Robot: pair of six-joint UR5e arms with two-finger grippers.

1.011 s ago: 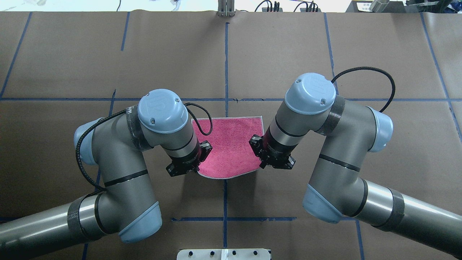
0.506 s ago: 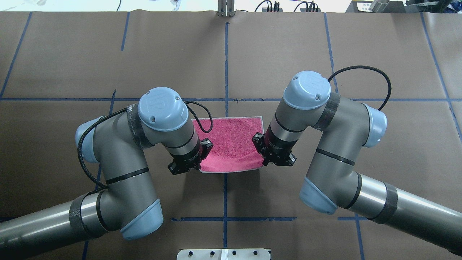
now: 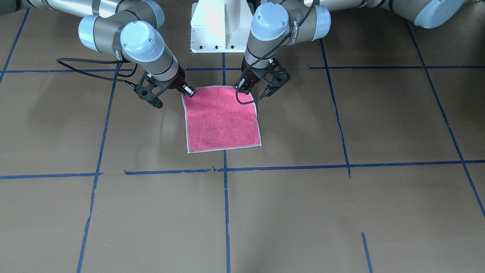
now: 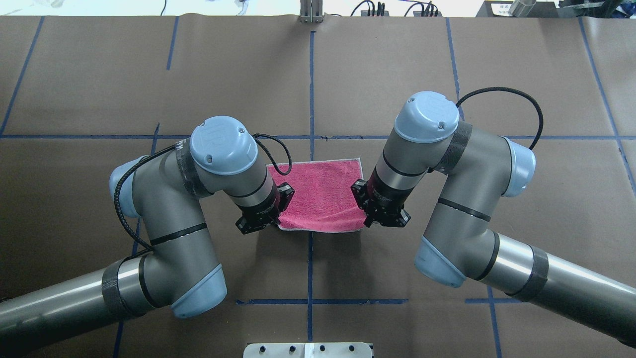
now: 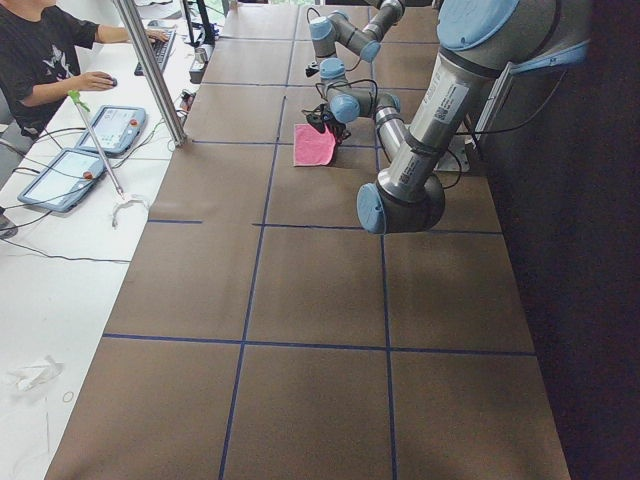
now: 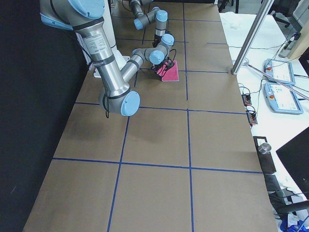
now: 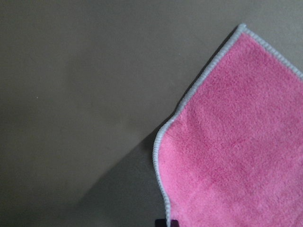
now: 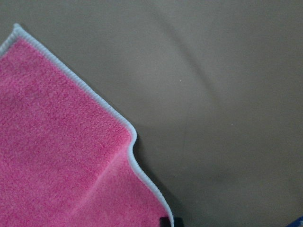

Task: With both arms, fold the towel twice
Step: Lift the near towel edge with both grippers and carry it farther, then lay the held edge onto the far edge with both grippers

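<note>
The towel (image 4: 320, 191) shows its bright pink face with a whitish border on the brown table, and also shows in the front view (image 3: 221, 119). My left gripper (image 4: 275, 223) is shut on its near left corner. My right gripper (image 4: 364, 223) is shut on its near right corner. Both hold the robot-side edge raised off the table, while the far edge lies flat. In the front view the left gripper (image 3: 242, 87) is on the right and the right gripper (image 3: 188, 91) on the left. The wrist views show the lifted pink edge (image 7: 236, 142) (image 8: 57, 156) above its shadow.
The table is covered in brown paper with blue tape lines (image 4: 310, 89). The white pedestal base (image 3: 219, 26) stands just behind the towel. An operator (image 5: 45, 60) with tablets (image 5: 115, 128) and a metal post (image 5: 150, 70) are beyond the table's far side.
Both grippers have moved away from the robot with the towel's near edge. The sagging near edge has drawn in and the visible pink area is shorter.
</note>
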